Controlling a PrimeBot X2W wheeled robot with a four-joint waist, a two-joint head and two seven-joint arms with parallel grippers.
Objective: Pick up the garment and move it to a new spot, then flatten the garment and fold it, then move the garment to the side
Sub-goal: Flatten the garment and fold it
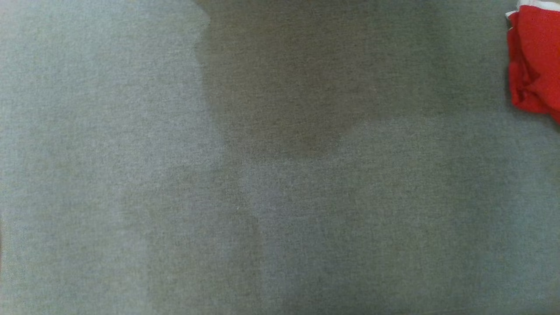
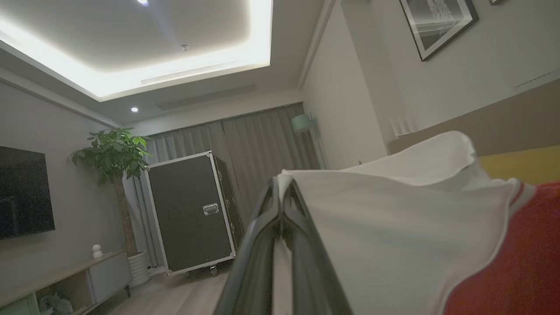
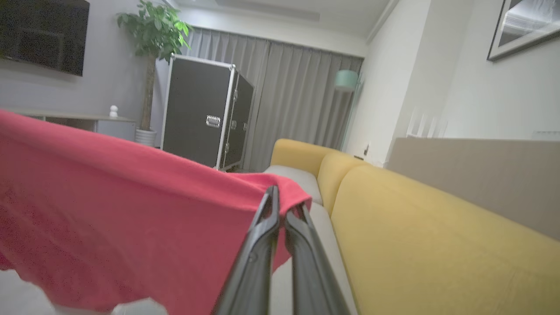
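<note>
The garment is red with a white part and white trim. In the head view a bunched piece of the garment hangs at the upper right edge over grey fabric. My left gripper is shut on a white edge of the garment, which stretches away to the right into red. My right gripper is shut on a red edge of the garment, which spreads taut to the left. Both grippers point up into the room, holding the cloth lifted.
A yellow sofa with a grey seat lies right of my right gripper. Farther off stand a black flight case, a potted plant, a low TV cabinet and grey curtains.
</note>
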